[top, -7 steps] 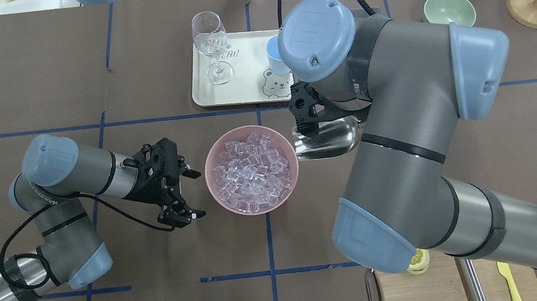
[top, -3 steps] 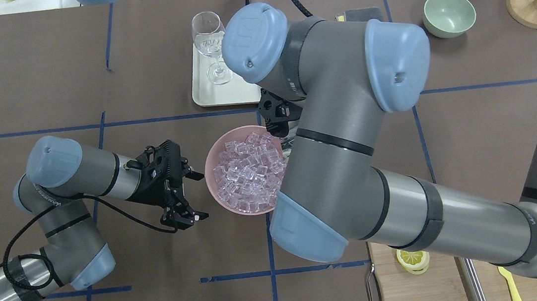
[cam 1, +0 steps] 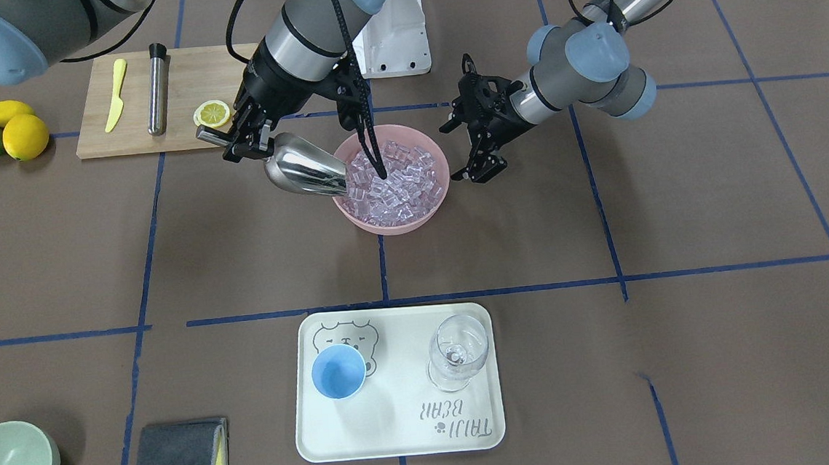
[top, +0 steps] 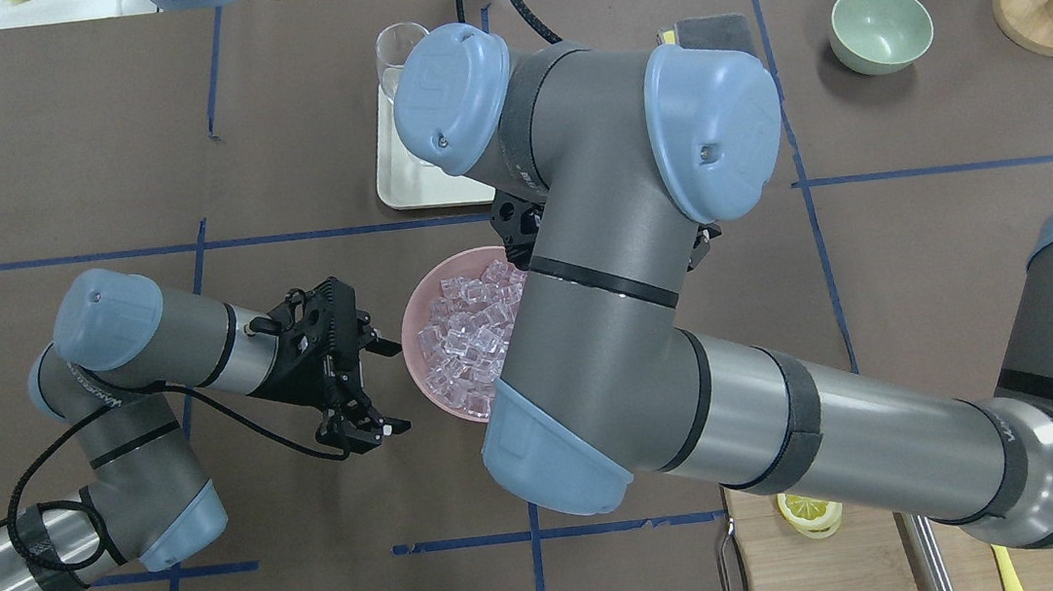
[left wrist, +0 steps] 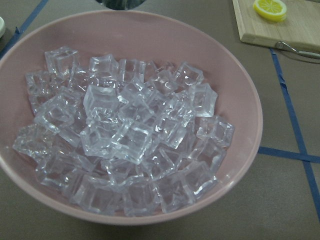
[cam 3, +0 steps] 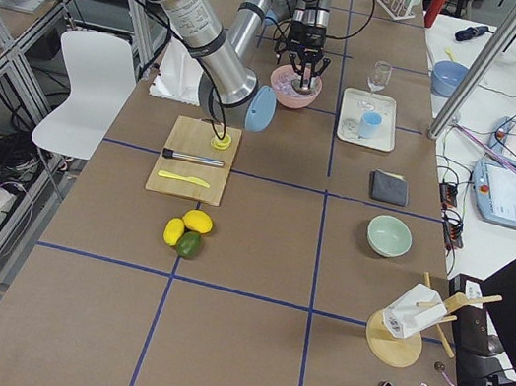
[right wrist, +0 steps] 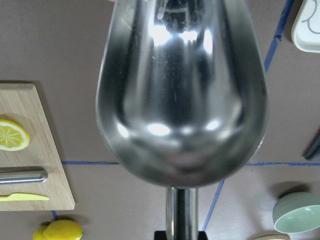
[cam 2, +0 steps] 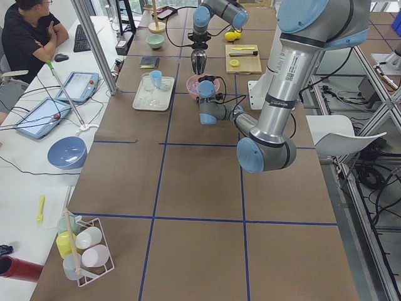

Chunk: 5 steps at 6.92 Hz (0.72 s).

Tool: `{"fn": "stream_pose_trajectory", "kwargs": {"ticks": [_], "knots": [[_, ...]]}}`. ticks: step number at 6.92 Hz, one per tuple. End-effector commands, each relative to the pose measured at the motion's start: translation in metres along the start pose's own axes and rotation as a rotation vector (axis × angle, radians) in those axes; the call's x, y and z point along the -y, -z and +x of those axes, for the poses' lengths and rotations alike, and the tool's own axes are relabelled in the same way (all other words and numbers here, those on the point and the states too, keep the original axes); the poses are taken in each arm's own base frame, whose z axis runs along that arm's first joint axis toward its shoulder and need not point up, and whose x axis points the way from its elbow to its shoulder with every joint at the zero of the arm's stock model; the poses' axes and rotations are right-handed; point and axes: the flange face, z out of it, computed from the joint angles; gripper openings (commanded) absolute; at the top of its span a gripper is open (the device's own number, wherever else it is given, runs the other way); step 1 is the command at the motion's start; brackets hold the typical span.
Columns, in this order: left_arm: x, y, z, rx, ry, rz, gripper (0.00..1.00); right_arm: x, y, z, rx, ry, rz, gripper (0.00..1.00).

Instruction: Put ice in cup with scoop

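A: Digging in well takes what?
B: Right jaws pinch the scoop (cam 1: 304,171) by its handle, mouth tilted down at the rim of the bowl (cam 1: 394,228). It should drive low under the ice (cam 1: 404,186), then level.
A: Left jaws?
B: Spread, beside the bowl. The cup (cam 1: 338,370) sits on the tray (cam 1: 400,438), well apart.

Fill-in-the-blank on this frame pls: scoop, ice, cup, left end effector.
The shiny steel scoop in the right end effector is ____ inside.
The clear ice cubes fill a round bowl coloured ____.
The small light-blue plastic cup on the white tray holds ____ ice.
The left end effector is ____, holding nothing.
Missing: empty; pink; no; open.
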Motion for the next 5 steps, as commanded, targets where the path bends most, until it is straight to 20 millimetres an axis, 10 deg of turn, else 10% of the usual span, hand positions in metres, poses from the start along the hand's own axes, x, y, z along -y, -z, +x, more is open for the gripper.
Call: {"fn": "stream_pose_trajectory", "kwargs": {"ticks": [1,5], "knots": [[0.000,0.000,0.000,-0.001,-0.001,0.000,0.99,0.007,0.005,-0.008,-0.002,0.022,-0.039,0.00],[-0.007,0.000,0.002,-0.005,-0.011,0.015,0.99,0.030,-0.001,-0.022,-0.007,0.056,-0.065,0.00]]}}
